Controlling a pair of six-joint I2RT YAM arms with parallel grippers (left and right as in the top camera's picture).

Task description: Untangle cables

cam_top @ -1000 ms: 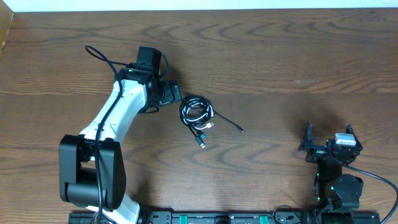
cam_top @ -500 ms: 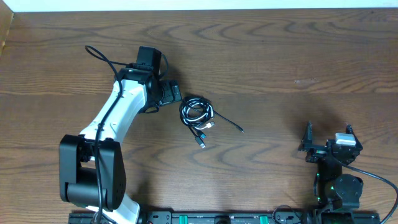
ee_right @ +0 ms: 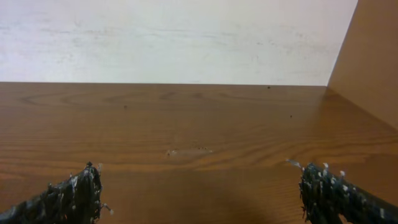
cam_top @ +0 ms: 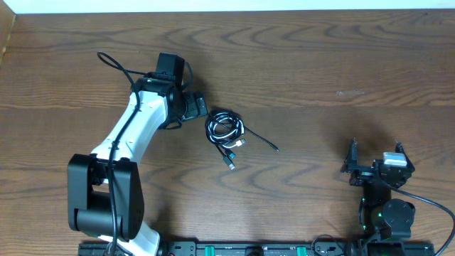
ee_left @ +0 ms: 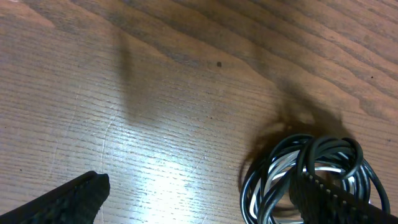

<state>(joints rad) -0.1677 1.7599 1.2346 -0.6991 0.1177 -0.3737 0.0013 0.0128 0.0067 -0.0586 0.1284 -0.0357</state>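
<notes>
Here's the bench, brown wood grain all over, and out in the middle of it sit the cables, bunched into one small round coil. Black loops on the outside, and the left wrist view picks out a white strand running through the cables. From the overhead, loose tails spill out of the coil toward the robot's right: one thin black end runs off on its own, and a short end with a plug points down toward the near edge.

The left gripper is reached out over the bench, just beside the coil on its far-left side. Its jaws stand wide apart with nothing between them but bare wood and the coil's edge. In the wrist view of the left gripper, one dark finger overlaps the coil's near side; whether it actually touches, I can't tell.

Over on the other side, the right gripper sits tucked back near its base, well apart from the cables. Its own camera shows the right gripper with jaws spread fully wide, holding nothing, facing open bench and a pale wall beyond.
</notes>
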